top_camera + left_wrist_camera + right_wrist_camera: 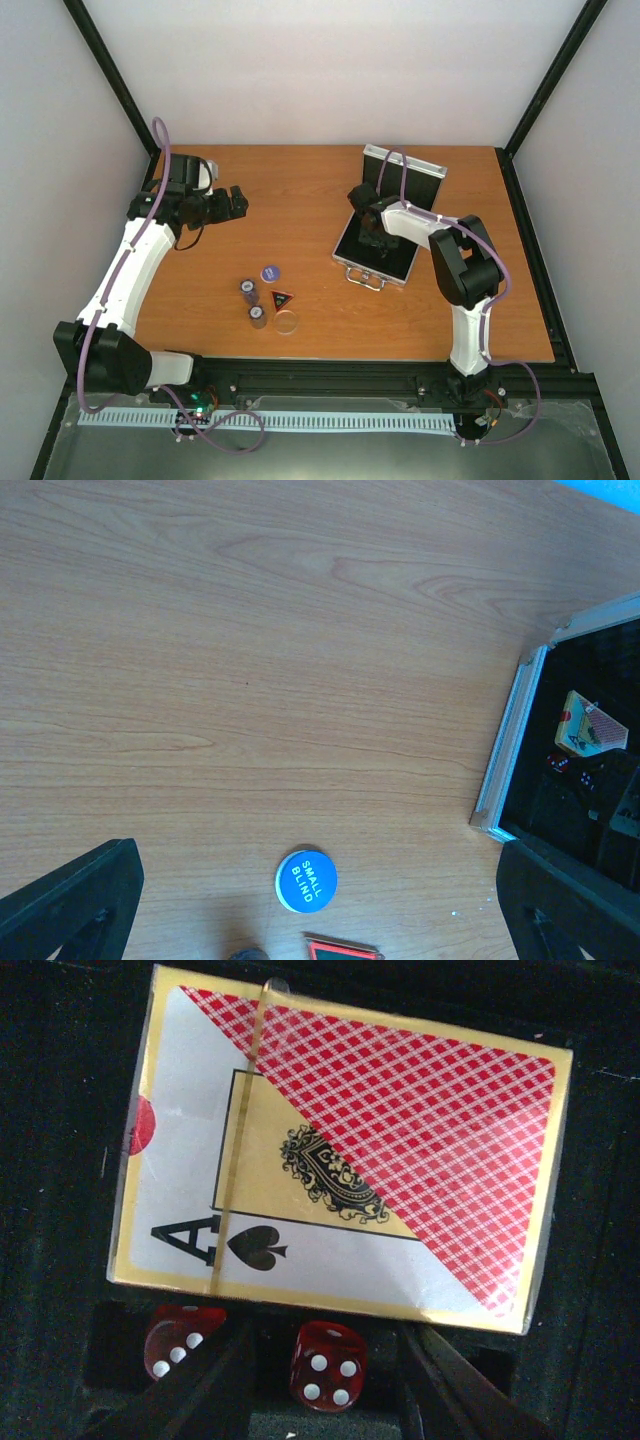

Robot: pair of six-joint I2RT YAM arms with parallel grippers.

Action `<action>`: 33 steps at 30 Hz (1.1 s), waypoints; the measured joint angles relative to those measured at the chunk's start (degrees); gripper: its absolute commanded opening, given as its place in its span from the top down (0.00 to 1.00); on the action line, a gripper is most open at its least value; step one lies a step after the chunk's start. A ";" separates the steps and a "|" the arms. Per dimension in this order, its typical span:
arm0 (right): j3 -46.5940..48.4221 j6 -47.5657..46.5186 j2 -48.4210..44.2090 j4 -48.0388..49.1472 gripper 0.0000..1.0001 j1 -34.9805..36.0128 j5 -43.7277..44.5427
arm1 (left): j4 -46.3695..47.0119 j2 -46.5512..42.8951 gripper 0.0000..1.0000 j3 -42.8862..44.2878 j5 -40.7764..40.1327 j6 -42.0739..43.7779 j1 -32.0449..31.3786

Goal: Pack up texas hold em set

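- Case point(398, 262): lies open on the table.
- Card box point(340, 1150): inside case, two red dice point(327, 1365) just beside it.
- Chip stacks point(249, 290), blue token point(270, 271), triangular token point(282, 298), clear token point(287, 322): clustered left of case.
- Right gripper point(322, 1360): inside case, released, fingers either side of one die.
- Left gripper point(315, 860): well left of case, released, empty.
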 measured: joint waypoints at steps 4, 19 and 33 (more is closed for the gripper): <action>0.00 -0.09 -1.09 -0.52 0.51 -0.07 0.02 | 0.00 0.02 0.00 0.00 0.00 0.00 0.00; 3.50 -6.38 -7.80 -5.35 0.40 3.98 -2.69 | -0.44 0.02 0.00 1.25 0.11 0.00 0.00; 4.37 -9.25 -9.44 -11.63 0.14 26.21 -10.29 | -0.66 -0.13 0.00 6.49 -0.68 -0.09 0.00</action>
